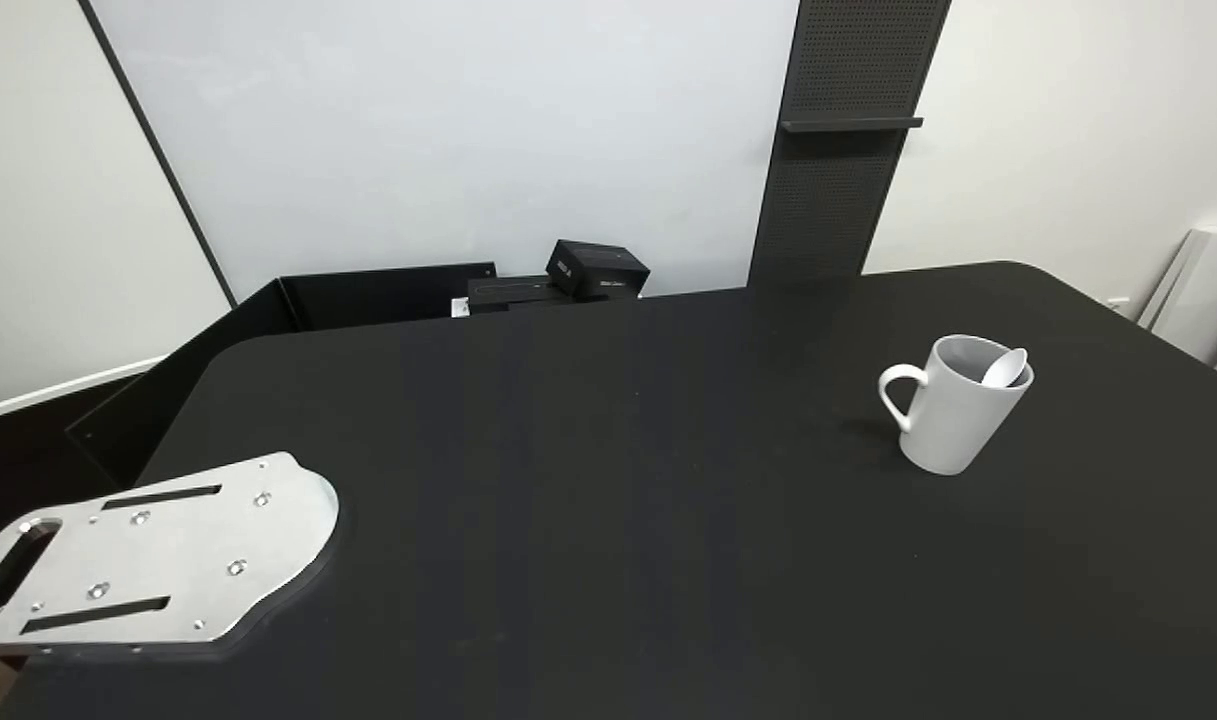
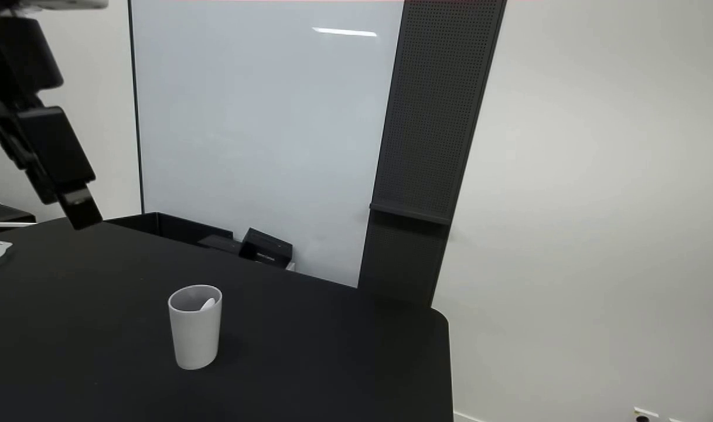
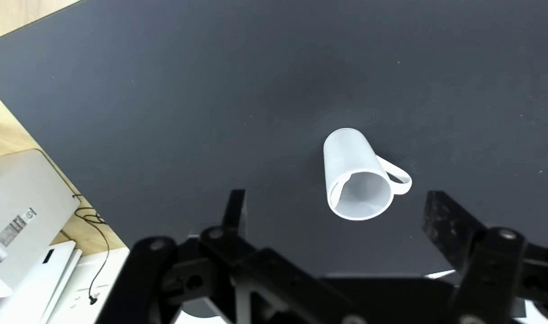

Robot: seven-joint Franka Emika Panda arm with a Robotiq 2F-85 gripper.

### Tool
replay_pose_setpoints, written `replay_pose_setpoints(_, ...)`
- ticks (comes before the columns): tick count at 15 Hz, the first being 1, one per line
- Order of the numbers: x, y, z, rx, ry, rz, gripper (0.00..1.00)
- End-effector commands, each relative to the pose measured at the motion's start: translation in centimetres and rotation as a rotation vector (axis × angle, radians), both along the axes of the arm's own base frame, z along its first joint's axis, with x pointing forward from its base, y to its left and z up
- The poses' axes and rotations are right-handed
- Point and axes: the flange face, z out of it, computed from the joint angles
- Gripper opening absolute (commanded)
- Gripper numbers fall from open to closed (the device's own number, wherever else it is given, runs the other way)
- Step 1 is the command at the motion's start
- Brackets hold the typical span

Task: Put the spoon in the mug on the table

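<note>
The white mug [image 1: 953,425] stands upright on the black table [image 1: 568,520], and it also shows in an exterior view [image 2: 195,340] and in the wrist view [image 3: 348,153]. The white spoon [image 1: 1005,368] is inside the mug, leaning on its inner wall. The spoon's end shows near the rim in both exterior views [image 2: 208,304] and the wrist view [image 3: 340,191]; its lower part is hidden in the mug. My gripper [image 3: 337,202] is open and empty, with its fingers wide apart. In an exterior view the gripper [image 2: 81,208] is above the table, up and away from the mug.
A white perforated metal plate [image 1: 188,555] lies at a table corner. Black boxes [image 1: 598,270] sit behind the table's back edge. A dark perforated panel [image 2: 432,117] with a small shelf stands against the wall. White panels and a cable [image 3: 100,220] lie beyond the table edge.
</note>
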Motion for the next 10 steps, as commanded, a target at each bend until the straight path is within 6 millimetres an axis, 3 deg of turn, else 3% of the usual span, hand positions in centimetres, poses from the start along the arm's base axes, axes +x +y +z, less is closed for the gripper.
replay_pose_setpoints(1,-0.3,-2.5,-2.7,0.043,-0.013,-0.084,1.0)
replay_pose_setpoints(2,1.0,-3.3,-2.4,0.048,-0.01,-0.099,1.0)
replay_pose_setpoints(10,3.1,-6.6,-6.3,0.033,-0.018,-0.163,1.0)
